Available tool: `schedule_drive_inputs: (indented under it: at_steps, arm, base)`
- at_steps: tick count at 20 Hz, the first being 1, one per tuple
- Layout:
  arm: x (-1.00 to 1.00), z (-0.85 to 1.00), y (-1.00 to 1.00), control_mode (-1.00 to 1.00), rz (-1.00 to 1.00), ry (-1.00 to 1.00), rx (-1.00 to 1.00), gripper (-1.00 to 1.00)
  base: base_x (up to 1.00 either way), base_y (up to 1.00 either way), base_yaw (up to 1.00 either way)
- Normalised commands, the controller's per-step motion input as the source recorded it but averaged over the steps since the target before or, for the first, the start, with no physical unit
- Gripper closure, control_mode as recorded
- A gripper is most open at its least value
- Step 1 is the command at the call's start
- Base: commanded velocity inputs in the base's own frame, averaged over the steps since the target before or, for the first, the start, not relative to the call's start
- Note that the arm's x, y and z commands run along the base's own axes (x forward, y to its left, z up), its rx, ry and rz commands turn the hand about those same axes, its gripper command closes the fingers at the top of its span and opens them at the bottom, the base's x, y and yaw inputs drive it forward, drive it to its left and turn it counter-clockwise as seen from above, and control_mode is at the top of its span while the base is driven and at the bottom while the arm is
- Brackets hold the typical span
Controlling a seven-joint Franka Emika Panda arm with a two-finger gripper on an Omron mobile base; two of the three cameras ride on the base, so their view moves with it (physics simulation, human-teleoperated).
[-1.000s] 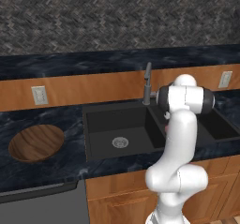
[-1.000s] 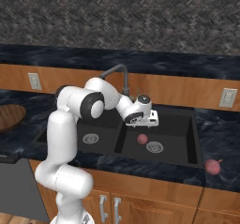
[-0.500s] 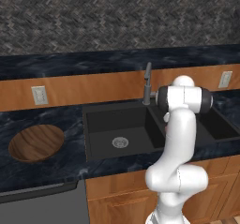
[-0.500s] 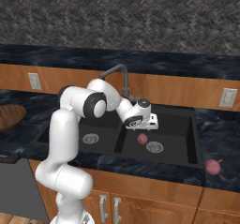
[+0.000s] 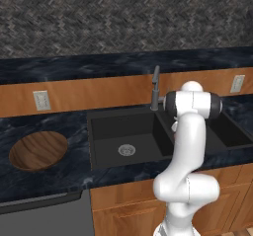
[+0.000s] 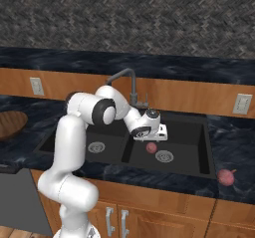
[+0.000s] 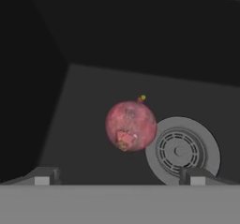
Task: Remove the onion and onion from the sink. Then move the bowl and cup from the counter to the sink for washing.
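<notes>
While the arm reaches low over the right basin of the sink (image 6: 209, 147), the gripper (image 6: 154, 137) hangs just above one onion (image 6: 151, 148) with its fingers (image 7: 44, 177) spread wide and nothing between them. That onion lies on the basin floor, just beside the round drain (image 7: 181, 150). A second onion (image 6: 226, 177) rests on the counter (image 6: 234, 147) right of the sink. The wooden bowl (image 5: 38, 150) sits on the counter well left of the sink.
</notes>
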Motion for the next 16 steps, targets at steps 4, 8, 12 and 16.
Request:
schedule_drive_inputs:
  at_steps: [4,8,12,16]
  arm:
    - [0.09,-0.21,0.00,-1.00,0.00,0.00,0.00,-1.00]
    - [0.11,-0.20,0.00,-1.00,0.00,0.00,0.00,-1.00]
    - [0.18,-0.20,0.00,-1.00,0.00,0.00,0.00,-1.00]
    - [0.12,-0.20,0.00,-1.00,0.00,0.00,0.00,-1.00]
  base:
    - [0.00,0.00,0.00]
    - [0.00,0.00,0.00]
    - [0.00,0.00,0.00]
    - [0.00,0.00,0.00]
